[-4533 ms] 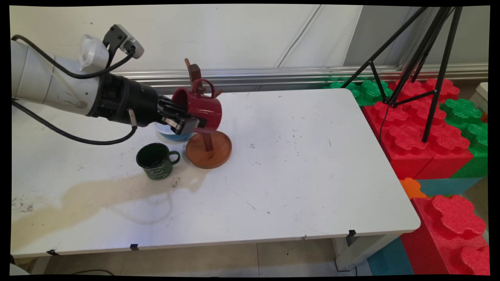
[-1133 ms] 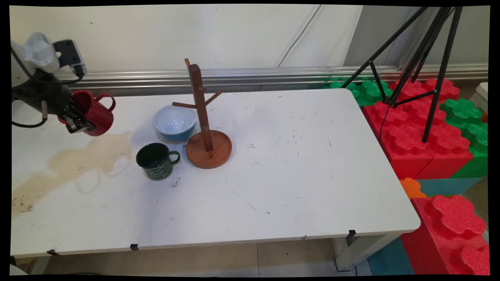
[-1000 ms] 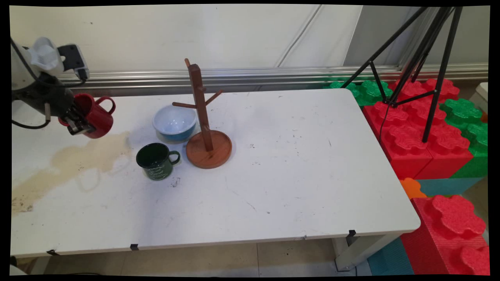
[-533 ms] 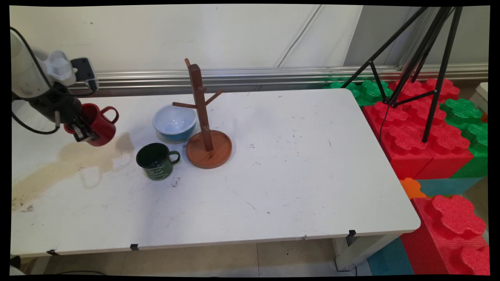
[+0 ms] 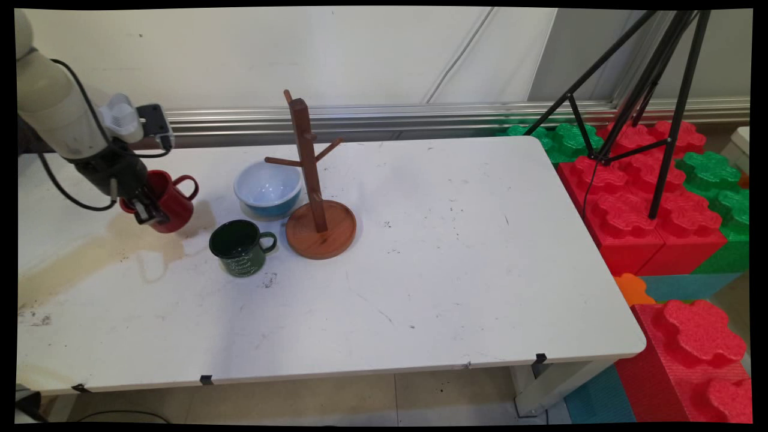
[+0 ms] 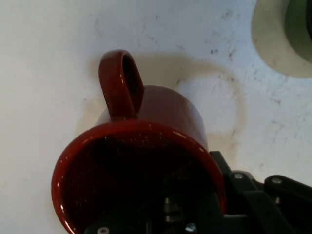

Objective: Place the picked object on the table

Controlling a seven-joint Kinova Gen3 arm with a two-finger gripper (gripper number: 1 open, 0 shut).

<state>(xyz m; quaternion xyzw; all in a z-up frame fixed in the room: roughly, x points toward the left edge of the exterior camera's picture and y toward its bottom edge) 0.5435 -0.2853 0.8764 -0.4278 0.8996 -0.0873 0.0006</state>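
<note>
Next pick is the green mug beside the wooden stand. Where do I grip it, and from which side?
Judging by its pose, grip the green mug by the rim wall on its left, one finger inside, coming from above. It stands upright and open-topped; its handle points right toward the wooden stand, crowding that side. The gripper now holds the red mug.

Two mugs are being counted: one red mug [image 5: 169,201] (its open mouth is filling the hand view [image 6: 141,175]) and one green mug [image 5: 241,246]. One pale blue bowl [image 5: 267,189] is being seen, and one wooden mug tree [image 5: 314,192]. All are being carried by one white counter [image 5: 456,252]. One black tripod [image 5: 651,90] is being counted beside it.
</note>
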